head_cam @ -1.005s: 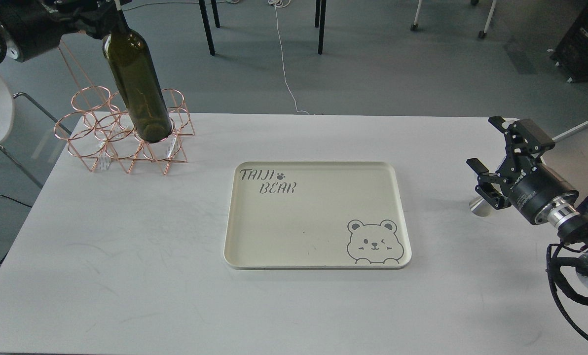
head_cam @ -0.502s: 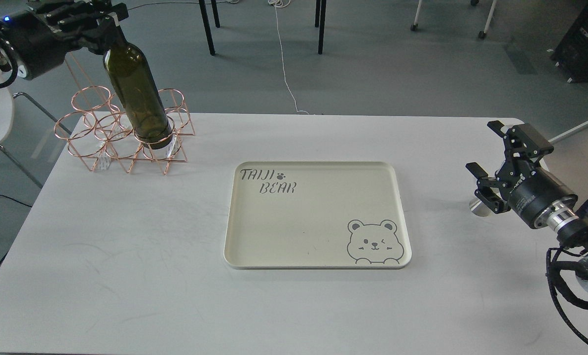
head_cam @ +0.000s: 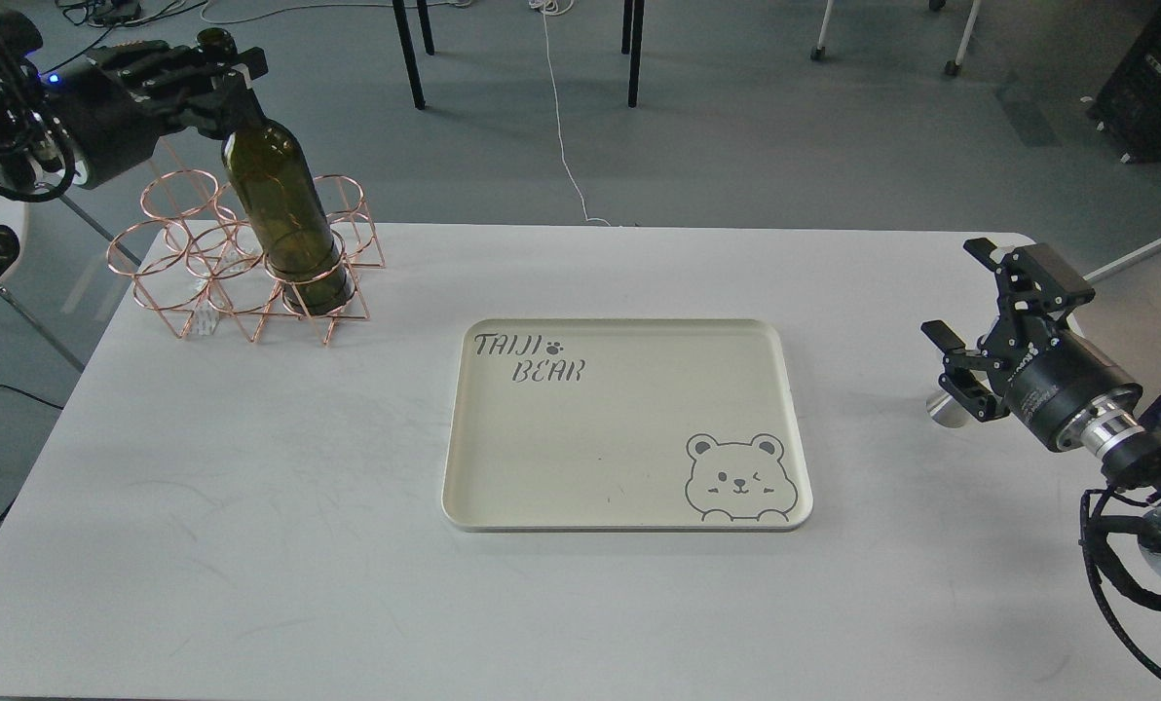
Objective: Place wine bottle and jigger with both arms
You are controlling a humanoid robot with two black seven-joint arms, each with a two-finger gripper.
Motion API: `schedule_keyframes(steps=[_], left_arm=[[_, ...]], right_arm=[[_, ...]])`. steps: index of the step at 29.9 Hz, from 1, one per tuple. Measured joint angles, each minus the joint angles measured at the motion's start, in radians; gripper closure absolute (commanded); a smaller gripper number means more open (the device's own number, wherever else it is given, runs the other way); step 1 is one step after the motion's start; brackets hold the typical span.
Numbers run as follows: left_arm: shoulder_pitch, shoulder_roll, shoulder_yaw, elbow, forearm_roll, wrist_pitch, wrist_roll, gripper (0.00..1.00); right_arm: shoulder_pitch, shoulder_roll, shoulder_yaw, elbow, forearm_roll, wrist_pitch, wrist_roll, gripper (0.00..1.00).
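The dark olive-green wine bottle (head_cam: 283,209) stands tilted with its base inside a ring of the copper wire rack (head_cam: 191,277) at the table's far left. My left gripper (head_cam: 222,80) is shut on the bottle's neck. The silver jigger (head_cam: 946,409) stands on the table at the right, mostly hidden behind my right gripper (head_cam: 970,316). The right gripper is open, its fingers spread around and above the jigger, holding nothing.
A cream tray (head_cam: 627,506) printed with "TAIJI BEAR" and a bear lies in the middle of the white table (head_cam: 249,545). Chair and table legs stand on the grey floor beyond the far edge. A white chair is at the left.
My left gripper has lowered the bottle, so its base has sunk into the rack ring and its neck top has come into view. The right gripper has barely moved.
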Motion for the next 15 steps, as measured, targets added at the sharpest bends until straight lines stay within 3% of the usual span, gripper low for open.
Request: schedule_keyframes(steps=[12,14,15], left_arm=[[0.051,-0.006,0.007,0.003,0.000,0.004,0.000,0.70],[0.051,-0.006,0.006,0.003,0.000,0.004,0.000,0.63],[0.051,-0.006,0.006,0.003,0.000,0.004,0.000,0.55]], right_arm=[[-0.001,-0.004,0.000,0.000,0.000,0.000,0.000,0.02],[-0.002,-0.004,0.000,0.000,0.000,0.000,0.000,0.02],[-0.003,-0.004,0.000,0.000,0.000,0.000,0.000,0.02]])
